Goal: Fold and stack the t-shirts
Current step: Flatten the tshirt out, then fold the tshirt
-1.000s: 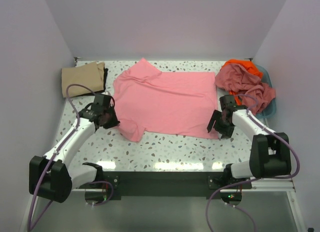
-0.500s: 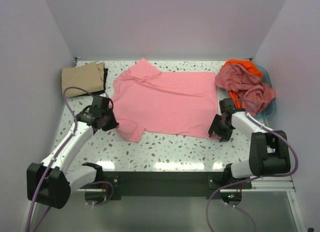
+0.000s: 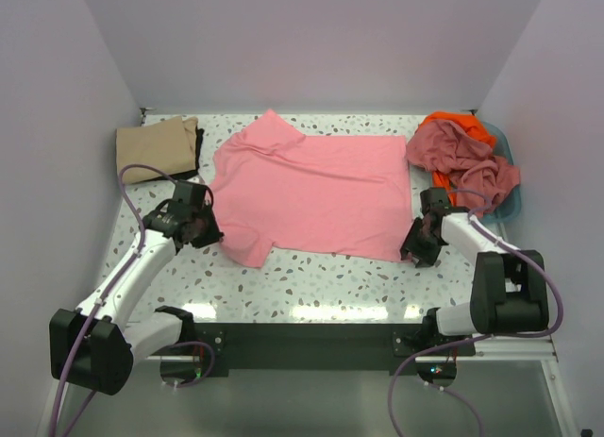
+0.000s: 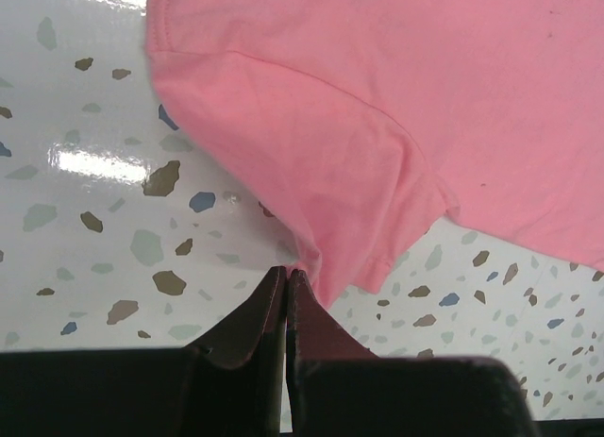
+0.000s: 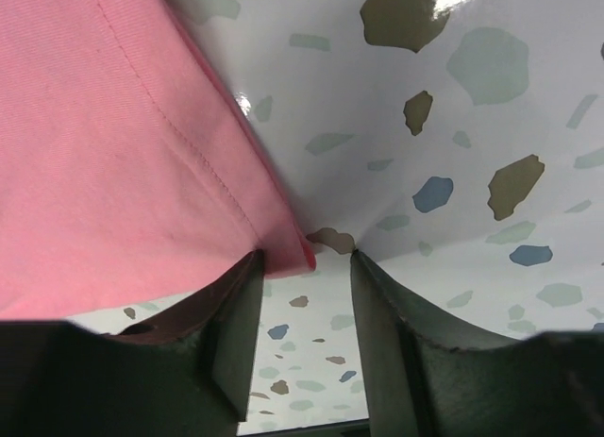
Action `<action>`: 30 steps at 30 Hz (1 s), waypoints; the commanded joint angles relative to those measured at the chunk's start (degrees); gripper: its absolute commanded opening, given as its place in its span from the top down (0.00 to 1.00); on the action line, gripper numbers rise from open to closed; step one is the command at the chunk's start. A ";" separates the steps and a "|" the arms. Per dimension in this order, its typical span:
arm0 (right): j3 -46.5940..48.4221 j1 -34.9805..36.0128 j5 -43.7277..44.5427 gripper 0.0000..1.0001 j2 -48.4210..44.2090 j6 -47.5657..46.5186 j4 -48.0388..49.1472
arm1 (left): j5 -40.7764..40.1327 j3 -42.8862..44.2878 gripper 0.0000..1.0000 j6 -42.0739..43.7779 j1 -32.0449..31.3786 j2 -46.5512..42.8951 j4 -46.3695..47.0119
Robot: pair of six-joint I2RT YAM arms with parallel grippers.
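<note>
Pink t-shirt (image 3: 311, 192): left gripper (image 4: 286, 275) closed at sleeve (image 4: 349, 182), pinch unclear; right gripper (image 5: 307, 258) spread.

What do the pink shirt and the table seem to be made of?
Pink shirt: soft matte cloth, probably cotton. It lies in small wrinkles, and its hem shows a stitched seam. Table: hard and glossy, white with coloured chips like terrazzo, and it mirrors the lamps. Whether it is real stone or a printed laminate, I cannot tell.
</note>
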 commanded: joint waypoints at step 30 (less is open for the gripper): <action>6.93 -0.31 0.48 1.00 1.02 -7.04 -5.59 | 7.43 2.56 1.00 -1.46 0.18 -0.08 1.20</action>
